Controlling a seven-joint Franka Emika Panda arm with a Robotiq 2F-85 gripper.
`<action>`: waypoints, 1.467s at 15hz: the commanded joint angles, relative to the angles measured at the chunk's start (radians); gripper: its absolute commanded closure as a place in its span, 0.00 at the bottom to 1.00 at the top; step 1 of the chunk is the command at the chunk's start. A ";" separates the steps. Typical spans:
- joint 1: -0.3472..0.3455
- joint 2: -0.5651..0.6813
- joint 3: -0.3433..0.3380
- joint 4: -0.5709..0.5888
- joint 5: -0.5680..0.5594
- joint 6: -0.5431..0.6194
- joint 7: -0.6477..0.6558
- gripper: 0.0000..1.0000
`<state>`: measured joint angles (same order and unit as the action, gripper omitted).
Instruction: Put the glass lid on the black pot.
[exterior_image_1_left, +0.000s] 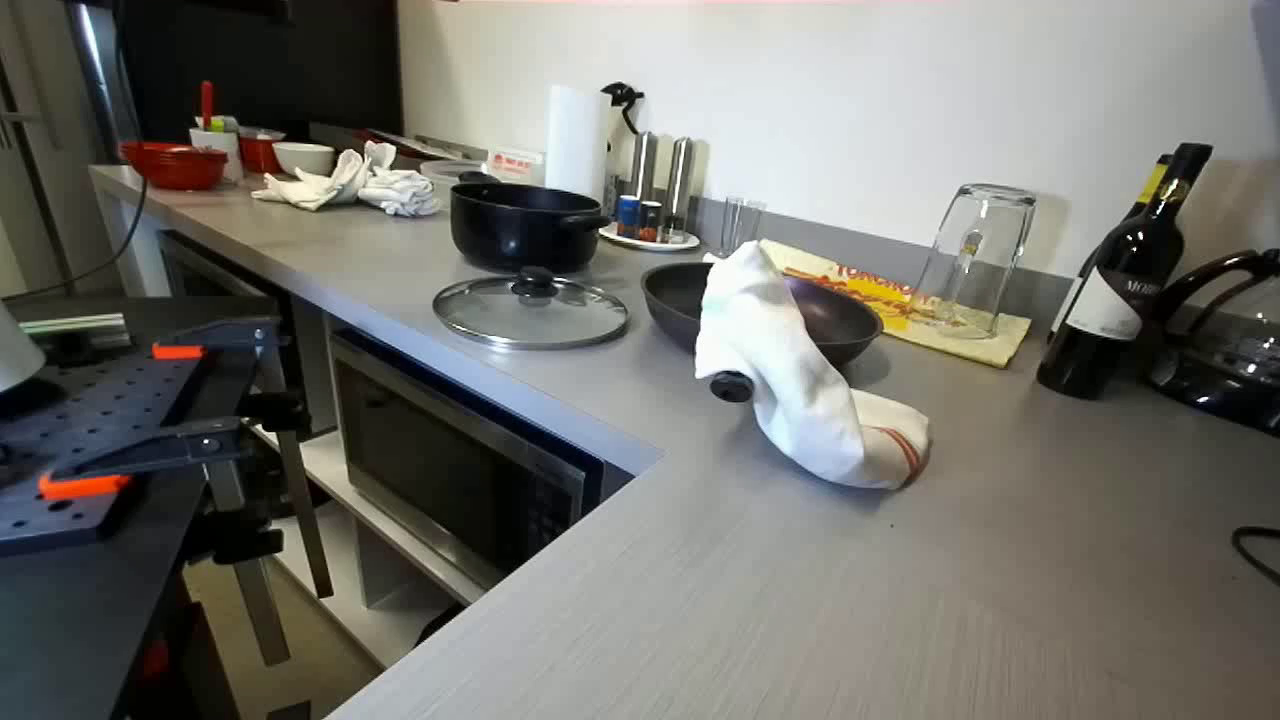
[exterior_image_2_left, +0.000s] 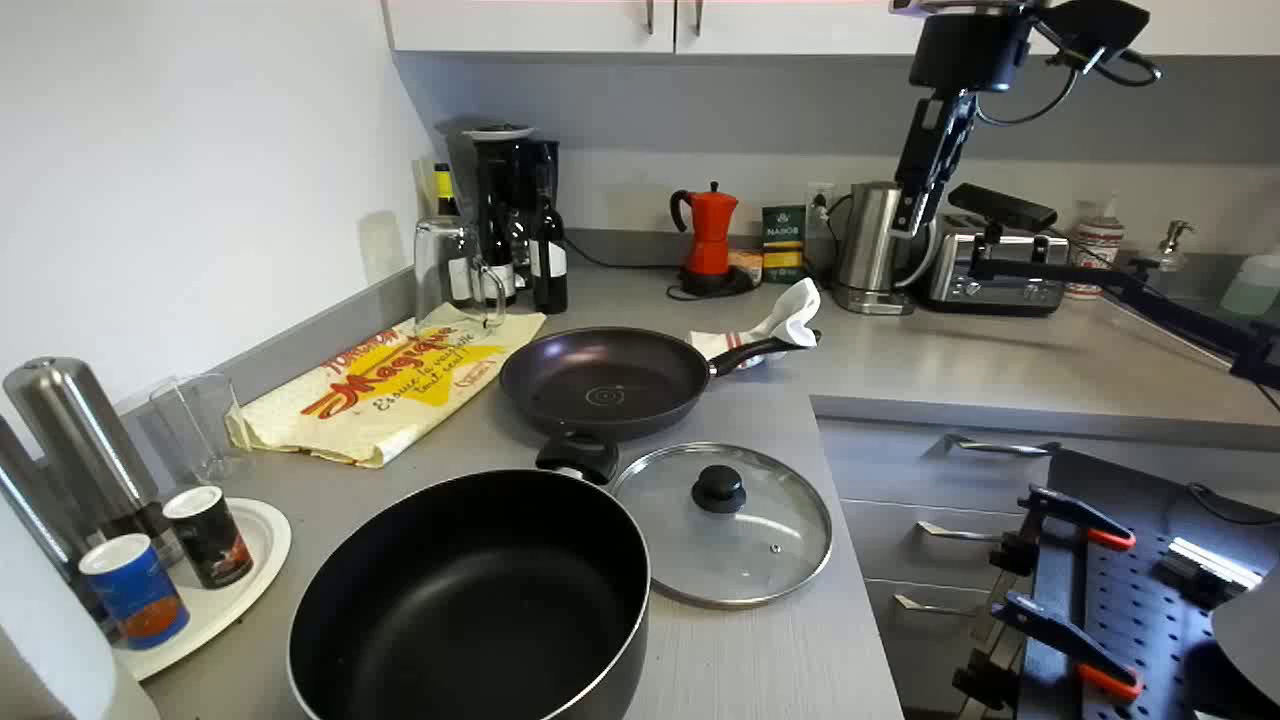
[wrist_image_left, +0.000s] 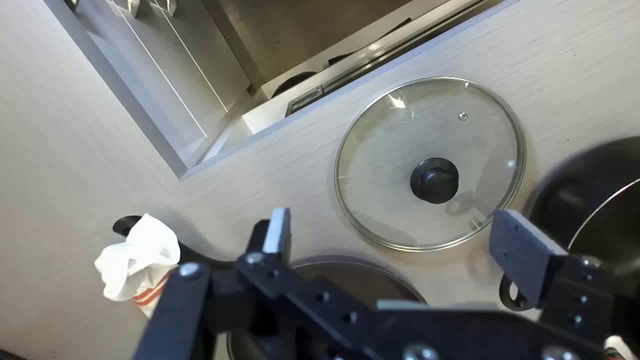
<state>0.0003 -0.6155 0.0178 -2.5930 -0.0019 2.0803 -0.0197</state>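
The flat round clear-glass lid with a metal rim lies knob-up on the pale grey desk; in an exterior view it is just right of the wide round black pot and a little farther off, not yet on it. The black two-fingered claw stands wide above, with nothing held. To take the lid well, I would centre over its round black knob, which in the wrist view sits toward the finger on the pot's side, then come straight down and stop short of pressing the glass. Pinch squarely, since a rounded grip may let the disc tilt; raise it level until it would clear the pot, carry it left and near, and lower it evenly. Counted: one lid, one knob, one pot; one round dark frying pan on the pot's far side; one white, orange-striped cloth at the pan's handle; at least two dark wine bottles; two tall steel cylinders; two short printed tubs, blue and black, on one white plate; one red metal moka pot; one silvery steel kettle.
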 joint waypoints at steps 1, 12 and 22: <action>0.005 0.000 -0.004 0.002 -0.003 -0.003 0.003 0.00; 0.020 0.109 0.006 0.030 0.004 0.046 0.001 0.00; 0.082 0.452 0.052 0.135 -0.001 0.231 -0.029 0.00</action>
<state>0.0688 -0.2838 0.0606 -2.5289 -0.0011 2.2720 -0.0269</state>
